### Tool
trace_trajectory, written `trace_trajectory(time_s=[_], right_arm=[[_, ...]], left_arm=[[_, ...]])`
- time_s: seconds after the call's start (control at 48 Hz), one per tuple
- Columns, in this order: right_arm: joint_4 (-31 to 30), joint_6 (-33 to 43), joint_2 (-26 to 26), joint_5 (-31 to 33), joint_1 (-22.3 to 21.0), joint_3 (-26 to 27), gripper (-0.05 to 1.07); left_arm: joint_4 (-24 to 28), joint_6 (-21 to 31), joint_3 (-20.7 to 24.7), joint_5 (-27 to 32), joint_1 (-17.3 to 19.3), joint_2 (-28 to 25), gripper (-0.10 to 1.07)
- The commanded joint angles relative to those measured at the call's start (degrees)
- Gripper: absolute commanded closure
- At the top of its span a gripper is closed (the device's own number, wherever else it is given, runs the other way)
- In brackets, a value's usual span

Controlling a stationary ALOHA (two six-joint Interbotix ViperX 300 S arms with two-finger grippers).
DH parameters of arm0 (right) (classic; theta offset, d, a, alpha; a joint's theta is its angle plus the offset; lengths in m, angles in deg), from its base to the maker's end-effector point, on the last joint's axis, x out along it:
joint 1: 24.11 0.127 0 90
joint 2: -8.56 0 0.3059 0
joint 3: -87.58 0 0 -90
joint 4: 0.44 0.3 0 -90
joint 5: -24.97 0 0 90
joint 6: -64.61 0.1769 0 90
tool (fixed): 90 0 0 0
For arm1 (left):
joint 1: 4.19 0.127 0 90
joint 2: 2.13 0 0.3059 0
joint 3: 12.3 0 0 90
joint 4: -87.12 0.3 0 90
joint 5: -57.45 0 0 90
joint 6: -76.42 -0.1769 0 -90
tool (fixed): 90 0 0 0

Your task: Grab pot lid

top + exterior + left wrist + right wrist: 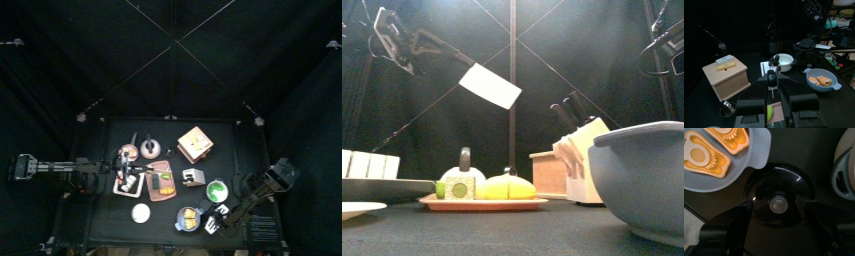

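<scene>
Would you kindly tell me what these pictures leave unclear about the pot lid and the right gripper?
Right wrist view: the open right gripper covers part of the pot lid's rim; whether its jaws touch the lid cannot be told.
Top view: the lid is too small and dark to pick out beneath the right arm.
Front view: the grey bowl blocks that side; no lid shows.

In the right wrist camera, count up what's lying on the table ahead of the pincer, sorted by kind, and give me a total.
Dark pot lid: 1
Pale blue dish: 1
Orange-yellow pieces lying in that dish: 2
Pale bowl, cut off by the picture's edge, seemingly one thing: 1
Total: 5
</scene>
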Motion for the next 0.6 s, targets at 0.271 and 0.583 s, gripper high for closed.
trace_trajectory(time_s=[0.271,0.583], right_arm=[[0.88,-0.09,0.79,0.53,0.09,0.18,0.05],[1.58,-0.09,0.79,0.62,0.18,-0.18,0.09]], left_arm=[[-0.18,0.09,0.70,-0.70,0.00,0.18,0.50],[-0.18,0.09,0.53,-0.62,0.00,0.18,0.50]])
